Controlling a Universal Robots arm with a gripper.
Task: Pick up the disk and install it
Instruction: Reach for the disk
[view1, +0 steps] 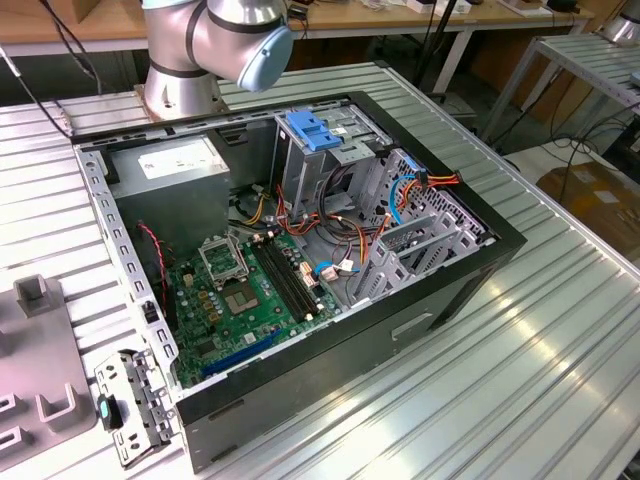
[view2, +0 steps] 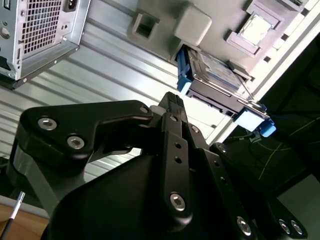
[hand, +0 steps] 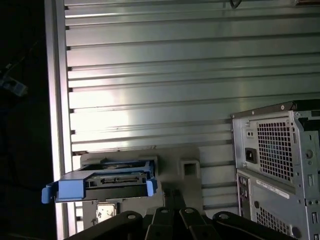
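Tool: the tool (hand: 172, 192) is hanging over the bench with its black fingers pressed together on nothing. In the second wrist view its tip (view2: 172, 100) is pointing toward the disk, clear of it and not touching it.
Disk: the disk (hand: 107, 182) is resting in a grey holder (hand: 186, 161) close to the bench's edge. Blue rails are running along its sides and its connector end is facing the first wrist camera. In the second wrist view the disk (view2: 215, 80) is standing upright, with a blue tab sticking out past the holder.
Bench: the ribbed metal bench (view1: 520, 380) is carrying the computer case and the holder.
Computer case: the black case (view1: 420, 320) is lying on its side with the panel off, showing a green motherboard (view1: 240, 290), a grey power-supply box (view1: 170, 175) and loose coloured cables. Its vented rear (hand: 280, 160) is standing near the holder but apart from it.
Drive cage: a light-blue bracket (view1: 315, 132) is sitting on top of the cage inside the case.
Arm: the silver arm (view1: 215, 40) is rising from its base behind the case in the exterior view.
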